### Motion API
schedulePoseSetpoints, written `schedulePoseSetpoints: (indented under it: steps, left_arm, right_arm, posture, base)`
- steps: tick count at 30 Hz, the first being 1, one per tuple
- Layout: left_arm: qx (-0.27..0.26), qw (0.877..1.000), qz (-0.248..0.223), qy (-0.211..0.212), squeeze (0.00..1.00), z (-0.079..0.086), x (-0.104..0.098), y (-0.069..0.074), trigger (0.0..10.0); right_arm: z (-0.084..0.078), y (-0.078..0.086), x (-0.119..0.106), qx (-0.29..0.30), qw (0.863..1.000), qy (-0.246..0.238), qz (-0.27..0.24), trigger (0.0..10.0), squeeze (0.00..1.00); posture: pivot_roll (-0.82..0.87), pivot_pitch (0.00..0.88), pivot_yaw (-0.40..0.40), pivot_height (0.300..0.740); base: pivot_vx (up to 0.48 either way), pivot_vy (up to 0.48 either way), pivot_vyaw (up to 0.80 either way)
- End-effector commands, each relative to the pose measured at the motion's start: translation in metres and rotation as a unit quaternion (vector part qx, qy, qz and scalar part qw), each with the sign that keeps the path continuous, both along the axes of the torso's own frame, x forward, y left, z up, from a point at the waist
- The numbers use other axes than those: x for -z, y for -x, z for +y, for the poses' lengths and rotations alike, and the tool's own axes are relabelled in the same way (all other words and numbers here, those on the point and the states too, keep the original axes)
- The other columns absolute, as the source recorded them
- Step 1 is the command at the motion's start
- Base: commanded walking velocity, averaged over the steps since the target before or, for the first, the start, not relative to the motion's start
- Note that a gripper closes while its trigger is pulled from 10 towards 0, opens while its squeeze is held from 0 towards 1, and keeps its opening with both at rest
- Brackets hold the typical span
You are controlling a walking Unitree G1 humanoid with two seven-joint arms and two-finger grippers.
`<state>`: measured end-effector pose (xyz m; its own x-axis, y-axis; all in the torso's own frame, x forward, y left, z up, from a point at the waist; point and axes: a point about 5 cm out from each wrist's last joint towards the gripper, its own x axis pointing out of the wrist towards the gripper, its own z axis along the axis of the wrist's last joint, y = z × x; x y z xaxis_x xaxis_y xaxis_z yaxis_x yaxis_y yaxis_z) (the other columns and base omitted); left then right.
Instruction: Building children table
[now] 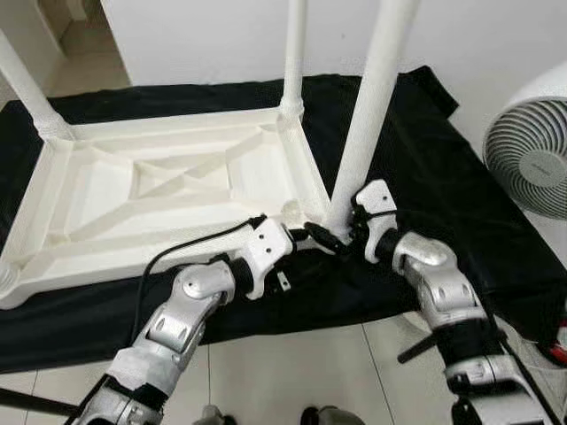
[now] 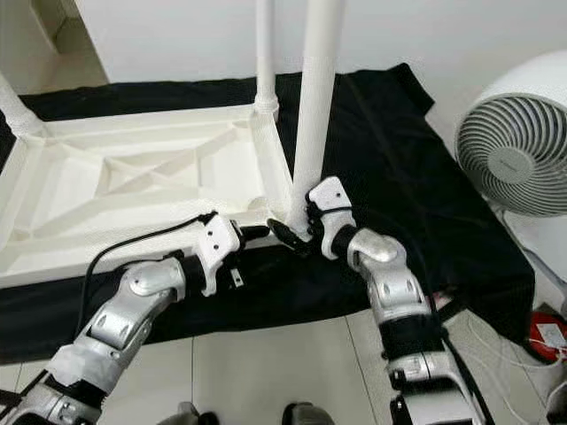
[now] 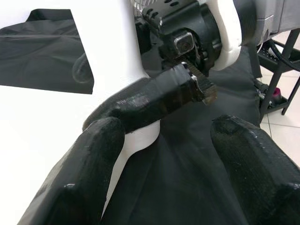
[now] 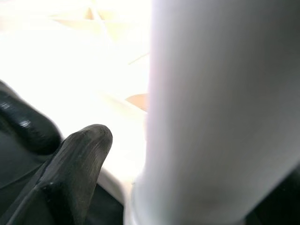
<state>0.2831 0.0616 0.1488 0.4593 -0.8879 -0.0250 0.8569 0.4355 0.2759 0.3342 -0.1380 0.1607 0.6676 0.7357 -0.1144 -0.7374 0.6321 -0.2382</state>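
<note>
A white plastic children's table top [image 1: 168, 190] lies upside down on a black cloth [image 1: 443, 177]. White legs stand up from its far left corner [image 1: 27, 88] and far right corner [image 1: 295, 53]. A thicker white leg [image 1: 372, 106] stands at the near right corner. My right gripper [image 1: 341, 235] is open around the base of this leg, with one black finger [image 3: 154, 101] curled round it. In the right wrist view the leg [image 4: 220, 112] is close up beside one finger [image 4: 79, 159]. My left gripper [image 3: 164, 159] is open just left of that corner, over the cloth.
A white round fan [image 1: 532, 159] stands on the floor to the right of the cloth. A small red object [image 2: 545, 336] with cables lies on the tiles at the lower right. A black cable [image 1: 177, 252] runs along my left arm. A white wall rises behind.
</note>
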Motion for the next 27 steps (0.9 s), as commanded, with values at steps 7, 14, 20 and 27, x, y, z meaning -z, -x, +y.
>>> schedulePoseSetpoints:
  steps: [7,14,20,27]
  left_arm:
    - [-0.002,1.0,0.002,-0.003,0.0,0.004,0.001,0.001,10.0]
    - [-0.003,1.0,0.002,-0.002,0.0,0.005,0.001,0.0,10.0]
    - [-0.004,1.0,0.004,0.0,0.0,0.005,0.001,0.001,10.0]
    - [-0.004,1.0,0.006,0.0,0.0,0.005,0.002,0.002,10.0]
  right_arm:
    - [0.001,-0.008,0.007,-0.048,0.998,0.033,0.013,1.4,0.0]
    - [-0.008,-0.012,0.009,-0.047,0.998,0.03,0.016,0.0,0.0]
    - [-0.01,-0.013,0.009,-0.017,1.0,-0.013,0.022,10.0,0.0]
    - [-0.005,-0.012,0.007,0.03,0.998,-0.048,0.027,10.0,0.0]
  posture:
    - [-0.12,0.074,0.03,0.74]
    - [-0.12,0.081,0.032,0.74]
    - [-0.12,0.099,0.029,0.74]
    - [-0.12,0.102,0.028,0.74]
  base:
    - [0.0,0.0,0.0]
    - [0.0,0.0,0.0]
    - [0.0,0.0,0.0]
    - [0.0,0.0,0.0]
